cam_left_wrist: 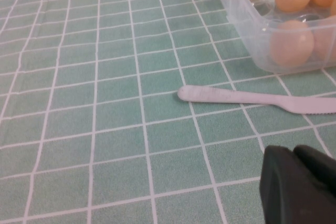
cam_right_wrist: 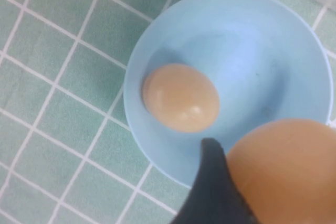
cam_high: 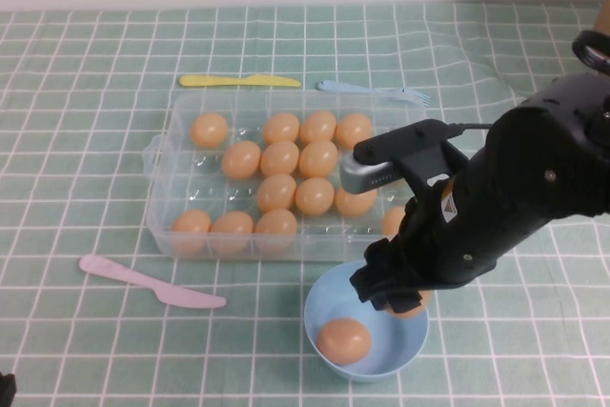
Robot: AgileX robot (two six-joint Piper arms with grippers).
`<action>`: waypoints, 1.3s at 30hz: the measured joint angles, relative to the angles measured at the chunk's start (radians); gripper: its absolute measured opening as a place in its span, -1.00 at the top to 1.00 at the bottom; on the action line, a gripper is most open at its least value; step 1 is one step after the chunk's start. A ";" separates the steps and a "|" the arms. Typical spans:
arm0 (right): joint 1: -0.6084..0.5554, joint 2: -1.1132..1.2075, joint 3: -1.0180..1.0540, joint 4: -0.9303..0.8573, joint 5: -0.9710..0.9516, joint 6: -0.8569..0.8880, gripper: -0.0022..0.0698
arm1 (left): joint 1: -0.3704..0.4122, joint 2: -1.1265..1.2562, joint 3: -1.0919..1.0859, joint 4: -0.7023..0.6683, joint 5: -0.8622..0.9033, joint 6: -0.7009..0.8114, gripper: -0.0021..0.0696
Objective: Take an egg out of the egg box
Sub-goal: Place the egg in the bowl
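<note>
A tabletop [cam_high: 95, 45] under a green-and-white checked cloth carries the clear plastic egg box [cam_high: 164, 154], a round light-blue bowl [cam_high: 321, 304] just in front of it, a pink plastic knife [cam_high: 152, 283], a yellow knife [cam_high: 238, 81] and a pale blue fork [cam_high: 376, 92]. The right claw [cam_high: 405, 304] hangs over the bowl's far rim, its fingers clamped on an egg [cam_right_wrist: 286, 171] — this egg is already out of the box and held above the bowl, where a second egg [cam_high: 344, 340] lies. The left claw [cam_left_wrist: 299, 187] sits parked low near the front left of the tabletop, close to the pink knife; its fingers are together, holding nothing.

Risks, as judged from this position: a release from this height could drop the held egg onto the one in the bowl, cracking either — the two lie close in the right wrist view. A release too near the rim could let the egg glance off and roll onto the cloth. The smooth shell may also slip if the grip loosens unevenly.
</note>
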 joint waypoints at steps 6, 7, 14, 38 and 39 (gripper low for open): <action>0.005 0.035 0.000 0.020 -0.018 -0.034 -0.24 | 0.000 0.000 0.000 0.000 0.000 0.000 0.95; 0.006 0.044 0.000 0.026 -0.024 -0.049 -0.24 | 0.000 0.000 0.000 0.000 0.000 0.000 0.95; 0.007 0.103 0.000 0.041 -0.056 -0.100 -0.24 | 0.000 0.000 0.000 0.000 0.000 0.000 0.95; 0.007 0.191 0.000 0.021 -0.096 -0.103 -0.24 | 0.000 0.000 0.000 0.000 0.000 0.000 0.95; 0.007 0.191 0.000 0.021 -0.096 -0.103 -0.26 | 0.000 0.000 0.000 0.000 0.000 0.000 0.95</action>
